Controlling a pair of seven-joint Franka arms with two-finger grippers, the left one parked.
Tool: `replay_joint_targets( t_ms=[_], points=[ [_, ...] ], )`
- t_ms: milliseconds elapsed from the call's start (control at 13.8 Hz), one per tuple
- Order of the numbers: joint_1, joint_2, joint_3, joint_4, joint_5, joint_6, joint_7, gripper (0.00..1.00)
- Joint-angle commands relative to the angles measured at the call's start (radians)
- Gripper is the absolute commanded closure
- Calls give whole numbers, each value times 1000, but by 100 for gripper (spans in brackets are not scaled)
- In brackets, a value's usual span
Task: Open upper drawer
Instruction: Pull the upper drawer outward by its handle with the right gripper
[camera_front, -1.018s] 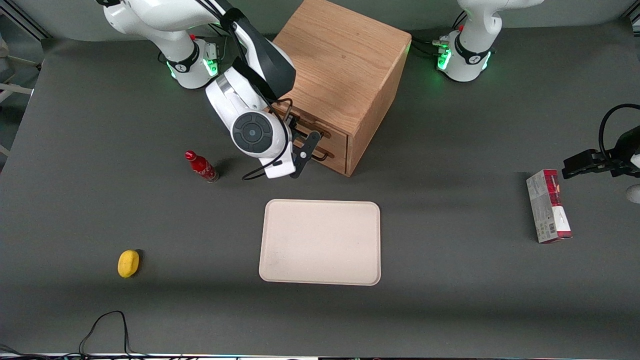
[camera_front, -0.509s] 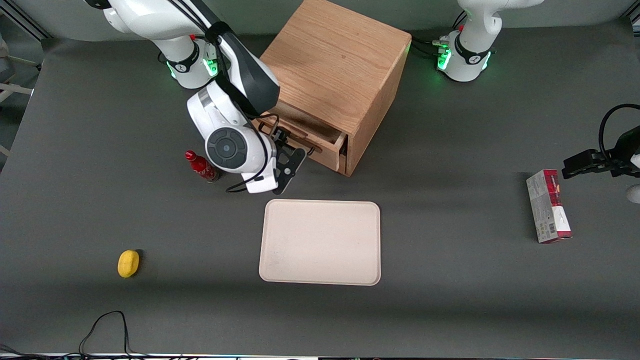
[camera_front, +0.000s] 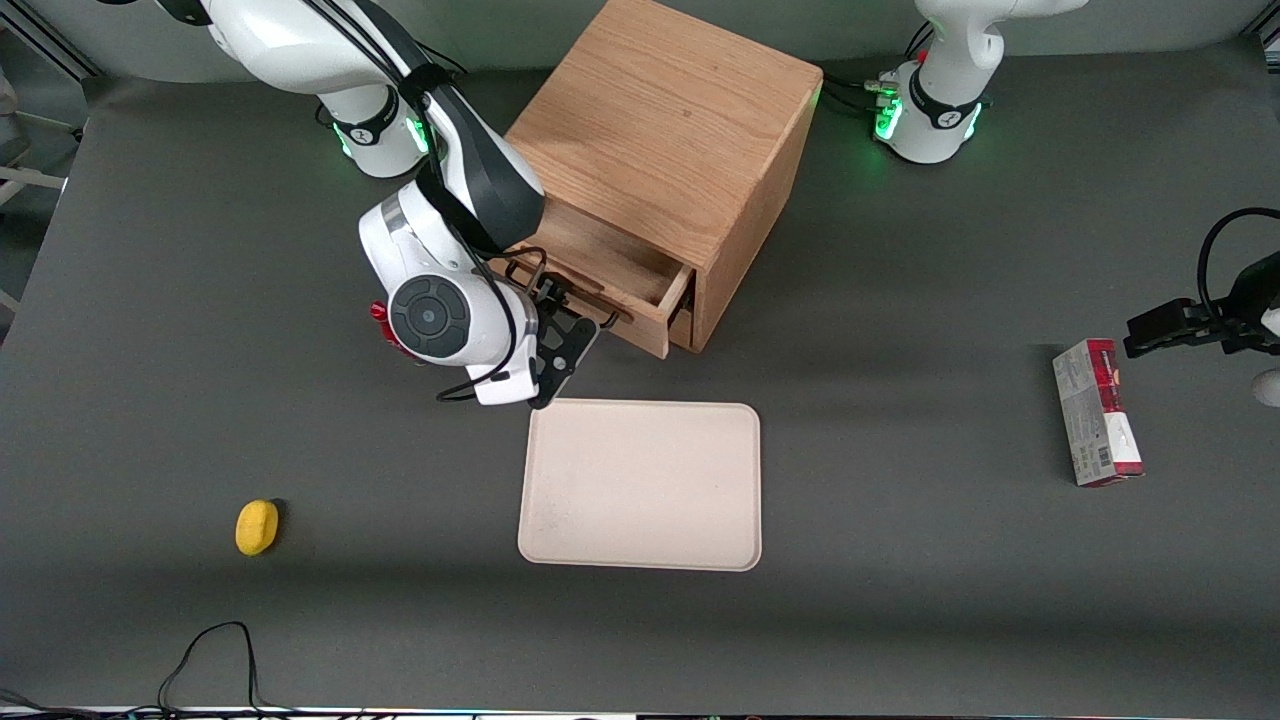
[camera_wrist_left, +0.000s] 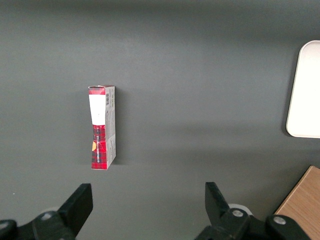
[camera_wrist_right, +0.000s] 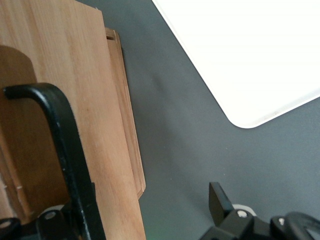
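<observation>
The oak cabinet (camera_front: 665, 130) stands at the back of the table. Its upper drawer (camera_front: 612, 268) is pulled partway out, and the shallow wooden box shows. My gripper (camera_front: 556, 350) hangs in front of the drawer front at the black bar handle (camera_front: 572, 298). In the right wrist view the light wood drawer front (camera_wrist_right: 75, 75) and the handle (camera_wrist_right: 65, 145) fill only the left part, by the left finger of the gripper (camera_wrist_right: 132, 206). The handle runs close beside one finger, while the other fingertip (camera_wrist_right: 217, 197) stands apart over bare table. The gripper is open.
A beige tray (camera_front: 640, 485) lies just nearer the front camera than my gripper. A red bottle (camera_front: 380, 314) stands mostly hidden by my wrist. A yellow object (camera_front: 257, 526) lies nearer the camera toward the working arm's end. A red box (camera_front: 1097, 412) lies toward the parked arm's end.
The upper drawer went from shut to pulled partway out. My gripper moved with the handle away from the cabinet, toward the tray and the red bottle.
</observation>
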Motion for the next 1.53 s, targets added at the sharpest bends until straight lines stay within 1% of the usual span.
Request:
replay_joint_targets(
  t_ms=[0, 727, 1164, 1455],
  points=[
    [-23, 34, -3, 59, 14, 1, -37, 0],
    [-87, 76, -3, 135, 16, 0, -74, 0],
    [-109, 82, -4, 149, 14, 26, -74, 0],
    [-125, 108, -4, 195, 13, 26, -69, 0]
  ],
)
